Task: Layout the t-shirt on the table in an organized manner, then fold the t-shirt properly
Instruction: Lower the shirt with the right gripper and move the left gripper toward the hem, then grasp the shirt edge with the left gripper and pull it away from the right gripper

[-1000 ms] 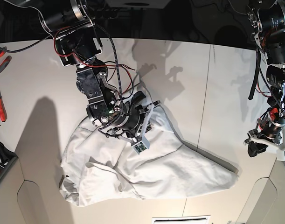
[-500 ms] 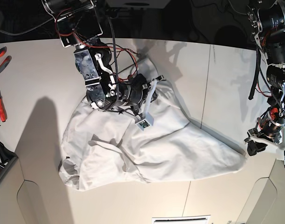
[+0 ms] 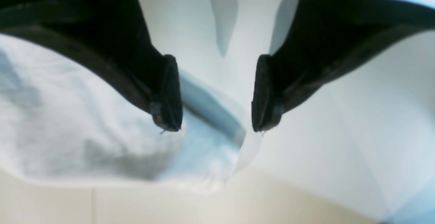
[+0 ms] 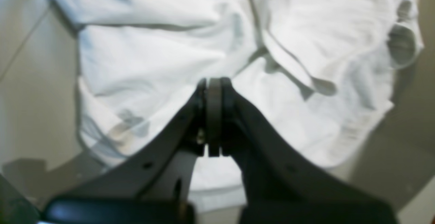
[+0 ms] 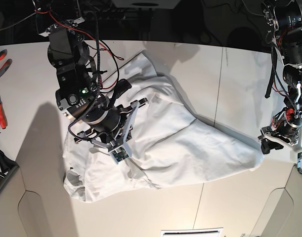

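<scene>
Right jaws pinched shut, maybe on t-shirt (image 5: 180, 148); left jaws open beside t-shirt corner. Right hand raised, well above bench (image 5: 32, 98).

No readable text, labels, brand names, numbers or signs appear in any of the three views. The white t-shirt (image 5: 180, 143) is plain, with no print or visible tag. The worktop (image 5: 239, 74) carries thin dark lines. The robot arms show no legible lettering at this sharpness.
</scene>
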